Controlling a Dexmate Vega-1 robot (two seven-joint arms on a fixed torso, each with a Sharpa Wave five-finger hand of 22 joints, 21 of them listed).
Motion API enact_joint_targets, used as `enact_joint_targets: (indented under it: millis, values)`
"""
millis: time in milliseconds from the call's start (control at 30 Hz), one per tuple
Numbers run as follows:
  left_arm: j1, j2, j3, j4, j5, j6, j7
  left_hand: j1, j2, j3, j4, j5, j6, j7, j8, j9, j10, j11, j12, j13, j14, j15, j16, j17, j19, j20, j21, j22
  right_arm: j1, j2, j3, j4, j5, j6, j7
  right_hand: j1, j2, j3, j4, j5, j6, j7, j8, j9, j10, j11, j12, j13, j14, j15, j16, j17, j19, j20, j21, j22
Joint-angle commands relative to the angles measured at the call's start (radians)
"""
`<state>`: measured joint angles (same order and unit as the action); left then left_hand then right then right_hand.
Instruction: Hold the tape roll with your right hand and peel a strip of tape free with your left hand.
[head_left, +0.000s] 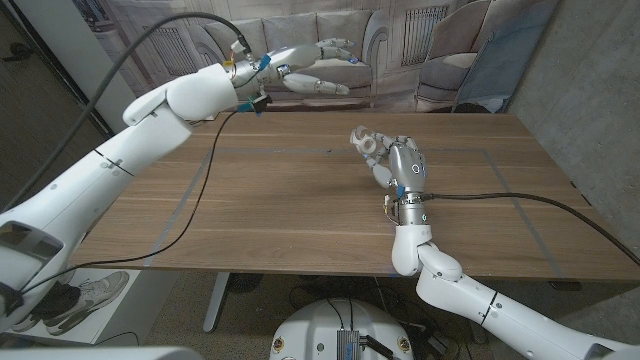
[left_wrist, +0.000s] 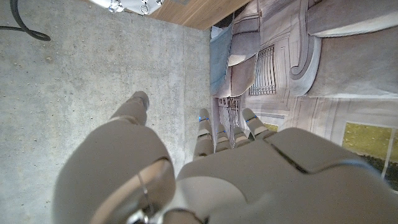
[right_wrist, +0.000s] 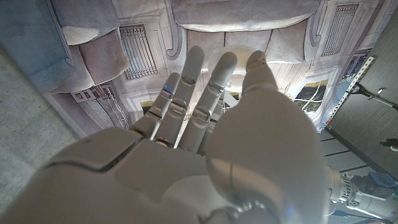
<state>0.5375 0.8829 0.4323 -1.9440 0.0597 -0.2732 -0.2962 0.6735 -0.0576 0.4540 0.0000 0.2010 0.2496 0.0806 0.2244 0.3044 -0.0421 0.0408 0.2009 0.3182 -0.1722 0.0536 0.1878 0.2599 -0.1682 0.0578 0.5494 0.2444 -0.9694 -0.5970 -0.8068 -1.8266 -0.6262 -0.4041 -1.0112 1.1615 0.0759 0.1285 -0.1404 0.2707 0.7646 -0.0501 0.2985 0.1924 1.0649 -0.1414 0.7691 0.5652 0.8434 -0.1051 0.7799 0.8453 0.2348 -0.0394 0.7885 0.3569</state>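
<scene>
right hand (head_left: 400, 165) over the wooden table (head_left: 300, 200), tape roll (head_left: 362, 141) pinched at its fingertips. left hand (head_left: 310, 75) raised well apart beyond the far edge, fingers spread, holding nothing. printed backdrop (head_left: 400, 50) behind; concrete wall (left_wrist: 74, 81) beside.
</scene>
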Motion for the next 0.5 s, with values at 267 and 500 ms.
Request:
enact_joint_targets:
  millis: [267,500]
  values:
    - [0.003,0.028,-0.005,0.085,-0.044,-0.079,0.017,0.001,0.005,-0.007,0.002,0.004,0.006,-0.007,0.004,0.007,-0.012,-0.004,0.012,0.006,-0.042,0.005,0.007,0.001,-0.157,0.009,0.004,0.003,0.019,0.043,0.003,-0.012,-0.054,-0.105,-0.009,0.021,0.028,0.005,0.002,0.006,0.374,-0.050,0.113,0.097,0.004,0.003,-0.002,0.003,0.010,-0.123,-0.001,0.007,-0.005,-0.045,0.014,-0.002]
    - [-0.031,0.012,0.024,0.096,-0.025,-0.040,-0.009,0.000,0.007,-0.008,0.002,0.003,0.001,-0.007,0.003,0.008,-0.016,-0.005,0.014,0.007,-0.045,0.005,0.008,0.001,-0.160,0.012,0.005,0.004,0.014,0.059,0.005,-0.013,-0.055,-0.109,-0.028,0.022,0.028,0.006,0.002,0.006,0.373,-0.053,0.113,0.098,0.002,0.003,-0.003,0.004,0.010,-0.124,-0.004,0.007,-0.007,-0.046,0.018,-0.004]
